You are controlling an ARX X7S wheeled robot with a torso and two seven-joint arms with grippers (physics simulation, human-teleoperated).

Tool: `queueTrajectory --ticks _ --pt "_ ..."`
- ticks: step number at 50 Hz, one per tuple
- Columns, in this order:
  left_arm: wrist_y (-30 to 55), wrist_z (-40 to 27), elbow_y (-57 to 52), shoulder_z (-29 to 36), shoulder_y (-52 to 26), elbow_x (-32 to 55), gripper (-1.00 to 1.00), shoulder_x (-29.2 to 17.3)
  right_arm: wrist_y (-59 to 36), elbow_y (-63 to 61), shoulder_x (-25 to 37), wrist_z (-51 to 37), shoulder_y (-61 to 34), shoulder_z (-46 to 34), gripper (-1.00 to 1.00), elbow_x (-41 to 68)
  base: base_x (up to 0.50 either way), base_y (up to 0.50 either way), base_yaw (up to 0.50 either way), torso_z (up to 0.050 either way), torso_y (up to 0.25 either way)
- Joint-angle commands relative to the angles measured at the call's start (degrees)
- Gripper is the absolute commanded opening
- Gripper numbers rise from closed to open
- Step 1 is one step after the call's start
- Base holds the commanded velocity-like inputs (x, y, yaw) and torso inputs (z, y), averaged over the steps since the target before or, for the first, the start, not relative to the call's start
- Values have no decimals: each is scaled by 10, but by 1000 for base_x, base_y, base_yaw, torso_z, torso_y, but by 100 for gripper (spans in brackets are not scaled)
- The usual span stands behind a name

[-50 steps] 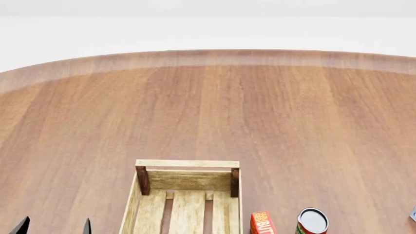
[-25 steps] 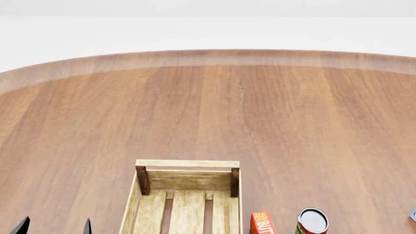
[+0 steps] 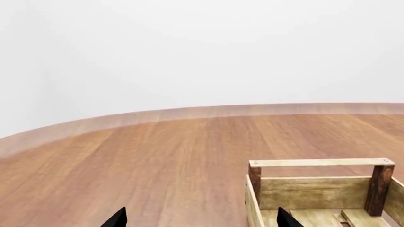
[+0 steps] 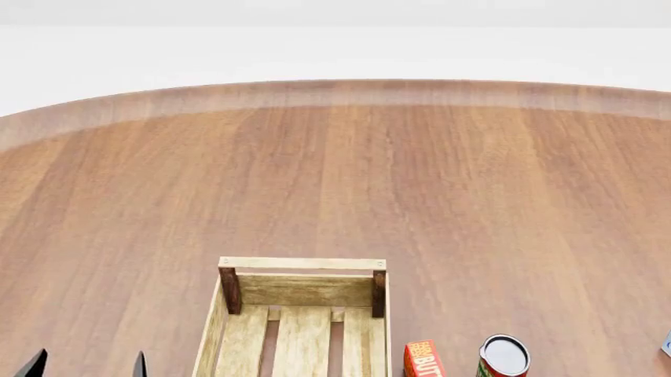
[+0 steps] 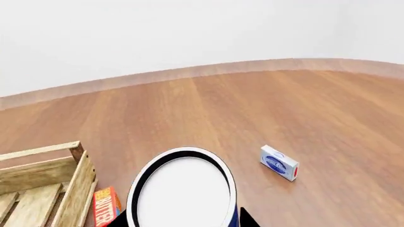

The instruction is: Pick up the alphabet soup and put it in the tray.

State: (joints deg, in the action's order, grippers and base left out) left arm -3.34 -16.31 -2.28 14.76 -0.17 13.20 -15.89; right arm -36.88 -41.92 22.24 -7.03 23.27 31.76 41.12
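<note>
Our right gripper (image 5: pixel 245 220) shows as two dark fingertips, one on each side of the can, so it is open, though we cannot tell whether it grips anything. Our left gripper (image 3: pixel 202 221) hangs with its two black tips spread wide and nothing between them.

We judge that the coming move turns on one relation. The alphabet soup (image 5: pixel 183 189) sits right under the right wrist camera, upright with its long axis vertical, cut off at the bottom edge of the head view. That makes the right arm much the nearer one.

The table (image 4: pixel 335 173) is broad, round-edged and smooth, with a warm wood grain. On it lies the tray (image 5: pixel 44 175), a pale rough-sawn crate with a slatted floor and darker corner posts. It lies on the left-arm side of the can, so we expect a lift and a carry across to it.

The soup's top is a plain white disc inside a dark rim, with a trace of blue label below. A red box (image 5: pixel 104 206) stands between the can and the tray. A small blue-and-white box (image 5: pixel 279 162) lies flat, well apart.
</note>
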Motion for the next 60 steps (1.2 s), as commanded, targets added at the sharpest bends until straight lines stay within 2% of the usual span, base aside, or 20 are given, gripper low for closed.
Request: queueTrajectory --ticks 1,14,60 --pt "2 -3 -7 1 2 3 100 -4 -41 -69 24 -24 -32 -14 -100 22 0 0 0 0 0" --pt "2 -7 -17 1 8 5 100 -8 -72 -80 40 -44 -94 -78 -100 28 0 0 0 0 1" --pt "-2 -12 -9 11 2 10 100 -11 -22 66 -6 -1 -262 -294 -100 -57 0 0 0 0 0"
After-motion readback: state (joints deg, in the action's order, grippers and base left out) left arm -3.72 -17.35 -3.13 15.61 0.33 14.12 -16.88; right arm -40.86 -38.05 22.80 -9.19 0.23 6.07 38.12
